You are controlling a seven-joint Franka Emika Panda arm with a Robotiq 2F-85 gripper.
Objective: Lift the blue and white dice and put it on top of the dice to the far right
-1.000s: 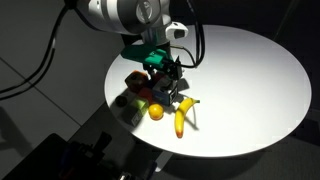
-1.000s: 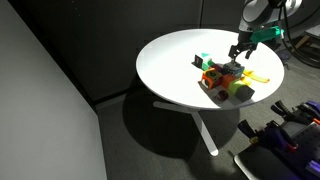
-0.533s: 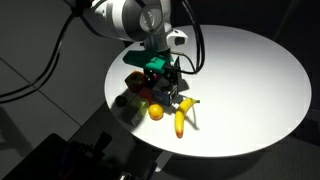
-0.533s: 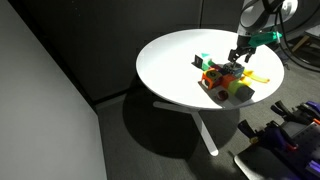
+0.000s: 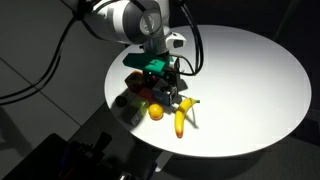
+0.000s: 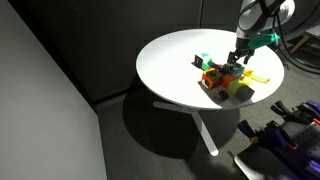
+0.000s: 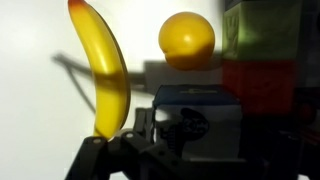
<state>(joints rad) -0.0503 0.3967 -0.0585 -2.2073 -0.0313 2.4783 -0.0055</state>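
The blue and white dice point(image 7: 197, 118) sits on the table at the bottom middle of the wrist view, its white face bearing a dark mark. My gripper point(image 7: 192, 145) is low over it, open, with dark fingers point(image 7: 143, 128) standing on either side of the dice without pinching it. Just right of it a green-yellow cube point(image 7: 262, 35) rests beside a red cube point(image 7: 262, 88). In both exterior views my gripper point(image 5: 168, 84) point(image 6: 236, 66) hangs over the cluster of small objects point(image 6: 224, 82). The dice itself is visible there.
A banana point(image 7: 100, 70) point(image 5: 180, 120) point(image 6: 259, 75) lies left of the dice in the wrist view, with an orange ball point(image 7: 186, 38) point(image 5: 156, 113) beyond. A teal block point(image 6: 203, 60) sits apart. The round white table point(image 5: 250, 90) drops off close to the cluster.
The arm has shifted slightly and the gripper has come down a little over the cluster. The jaws stay open and no object has moved.
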